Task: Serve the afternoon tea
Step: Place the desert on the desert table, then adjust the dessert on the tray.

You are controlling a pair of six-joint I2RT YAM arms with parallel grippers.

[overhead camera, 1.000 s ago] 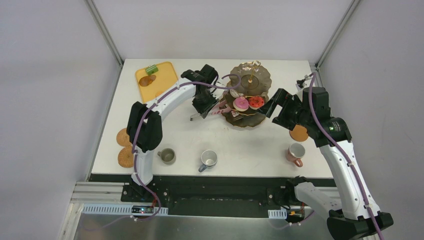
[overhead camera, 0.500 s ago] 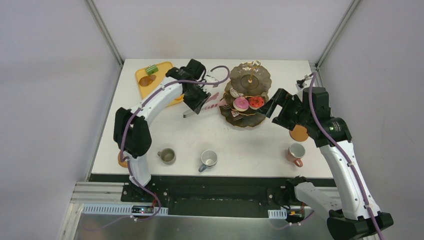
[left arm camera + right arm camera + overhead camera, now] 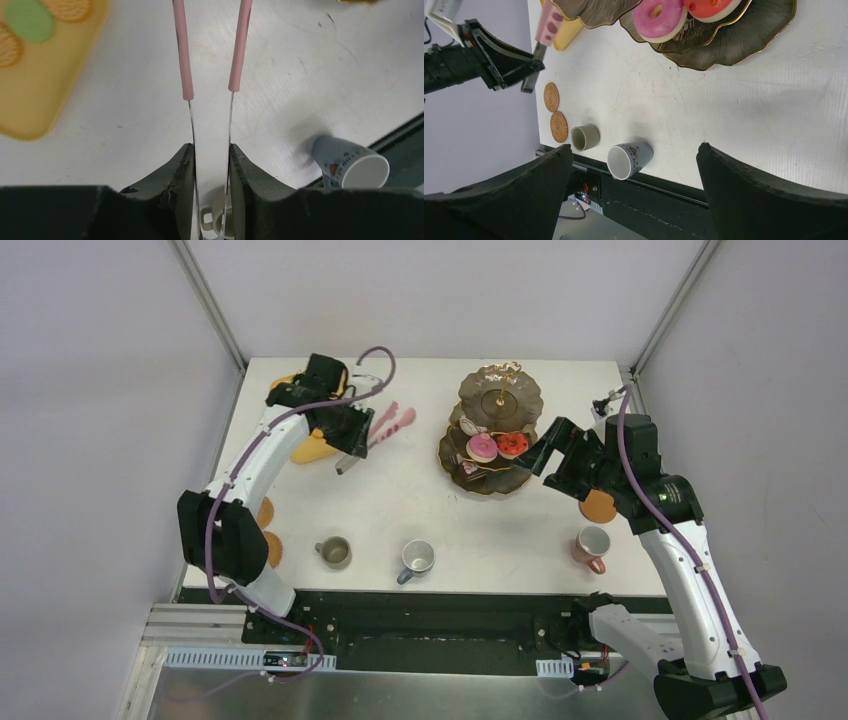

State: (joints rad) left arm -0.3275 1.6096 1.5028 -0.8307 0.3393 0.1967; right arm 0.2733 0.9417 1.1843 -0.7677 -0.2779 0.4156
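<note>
The green macaron [image 3: 29, 20] and the orange macarons [image 3: 67, 7] beside it lie on the yellow tray [image 3: 45, 100] at the far left of the table [image 3: 300, 75]. In the left wrist view they sit off to the left of the tongs [image 3: 183, 50], not between the two pink arms. The tongs' long axis runs straight out from the left gripper [image 3: 211, 165], whose jaws are clamped on the thin metal blades and hold the arms close and nearly parallel, with a narrow gap between them. The tips run out of the top of that view; in the top view the pink ends look empty. There they point to the right, toward the three-tier stand [image 3: 515, 400], where the pink doughnut [image 3: 482, 447] and the red doughnut [image 3: 512, 444] rest on a lower tier. The tray lies mostly under the left wrist. So the next move, as I judge it, depends on turning the tongs' line leftward until the tips straddle one macaron. The left arm is much the nearer. The right gripper [image 3: 634, 150] hangs just beside the stand's right edge, jaws wide apart and holding nothing, well apart from the tray.
</note>
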